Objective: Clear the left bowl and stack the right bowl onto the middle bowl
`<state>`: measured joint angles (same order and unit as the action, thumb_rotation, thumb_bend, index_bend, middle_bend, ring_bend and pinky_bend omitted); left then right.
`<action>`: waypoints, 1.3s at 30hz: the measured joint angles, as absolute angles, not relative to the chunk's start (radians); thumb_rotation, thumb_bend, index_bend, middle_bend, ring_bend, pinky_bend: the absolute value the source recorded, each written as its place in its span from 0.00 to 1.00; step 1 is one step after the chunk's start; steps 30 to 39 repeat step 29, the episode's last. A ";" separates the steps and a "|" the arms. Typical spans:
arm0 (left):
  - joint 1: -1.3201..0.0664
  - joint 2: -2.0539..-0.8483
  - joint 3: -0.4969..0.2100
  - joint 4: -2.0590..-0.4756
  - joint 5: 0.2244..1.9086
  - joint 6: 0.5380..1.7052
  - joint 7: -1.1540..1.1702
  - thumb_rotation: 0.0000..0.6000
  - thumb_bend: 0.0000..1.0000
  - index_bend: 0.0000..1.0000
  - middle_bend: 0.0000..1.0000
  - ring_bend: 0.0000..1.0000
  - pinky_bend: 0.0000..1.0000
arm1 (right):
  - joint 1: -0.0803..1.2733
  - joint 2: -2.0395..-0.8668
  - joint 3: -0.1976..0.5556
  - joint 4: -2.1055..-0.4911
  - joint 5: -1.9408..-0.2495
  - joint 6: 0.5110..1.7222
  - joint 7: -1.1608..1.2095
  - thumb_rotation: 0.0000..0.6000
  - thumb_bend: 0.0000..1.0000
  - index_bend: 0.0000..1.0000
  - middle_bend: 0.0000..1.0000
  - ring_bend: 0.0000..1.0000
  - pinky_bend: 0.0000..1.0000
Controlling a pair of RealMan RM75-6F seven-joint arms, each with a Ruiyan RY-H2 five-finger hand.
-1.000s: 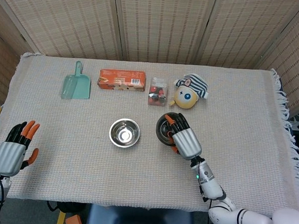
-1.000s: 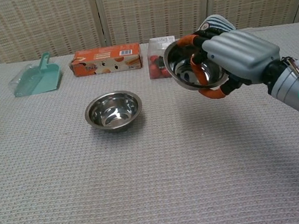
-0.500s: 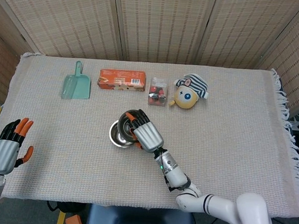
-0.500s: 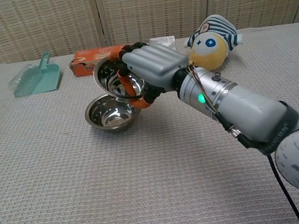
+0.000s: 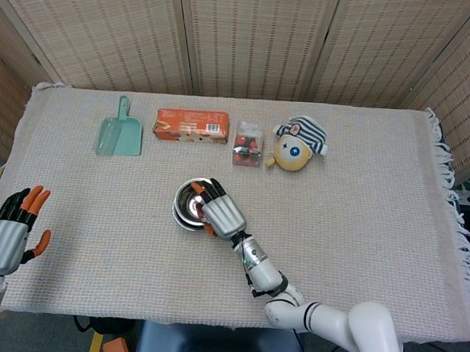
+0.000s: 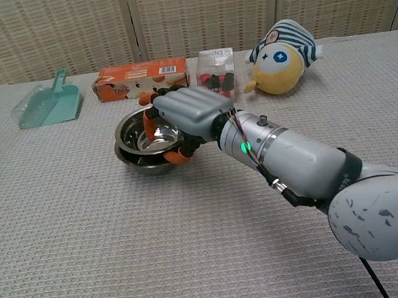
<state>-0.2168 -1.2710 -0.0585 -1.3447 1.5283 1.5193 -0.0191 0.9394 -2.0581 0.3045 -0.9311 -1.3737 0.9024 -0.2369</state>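
Shiny steel upper bowl (image 6: 145, 127) just let go by the right hand, still open around its right rim, nested upright inside the matching steel lower bowl (image 6: 141, 161), the pair being seen stacked on the woven cloth, left of the centre.

Steel bowls (image 6: 140, 136): two, one nested in the other. Scoop (image 5: 119, 132): one, teal. Orange box (image 5: 191, 126): one. Clear tub (image 5: 248, 143) of dark and red pieces: one. Plush toy (image 5: 297, 145) in a striped cap: one. Woven table cloth (image 5: 393, 202): one. Robot hands: two, the right hand (image 5: 221, 213) and the left hand (image 5: 6, 235).
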 measured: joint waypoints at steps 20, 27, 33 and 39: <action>-0.176 -1.189 -0.022 -1.439 1.565 1.538 -0.015 1.00 0.45 0.00 0.00 0.00 0.09 | 0.537 -1.538 0.102 -1.548 -1.348 1.307 -0.513 1.00 0.01 0.00 0.00 0.00 0.00; -0.167 -1.179 -0.020 -1.492 1.529 1.506 0.084 1.00 0.46 0.00 0.00 0.00 0.09 | 0.279 -1.346 -0.037 -1.608 -1.365 1.511 -0.453 1.00 0.01 0.00 0.00 0.00 0.00; -0.164 -1.182 -0.026 -1.505 1.515 1.503 0.113 1.00 0.46 0.00 0.00 0.00 0.09 | 0.262 -1.304 -0.046 -1.628 -1.375 1.514 -0.406 1.00 0.02 0.00 0.00 0.00 0.00; -0.164 -1.182 -0.026 -1.505 1.515 1.503 0.113 1.00 0.46 0.00 0.00 0.00 0.09 | 0.262 -1.304 -0.046 -1.628 -1.375 1.514 -0.406 1.00 0.02 0.00 0.00 0.00 0.00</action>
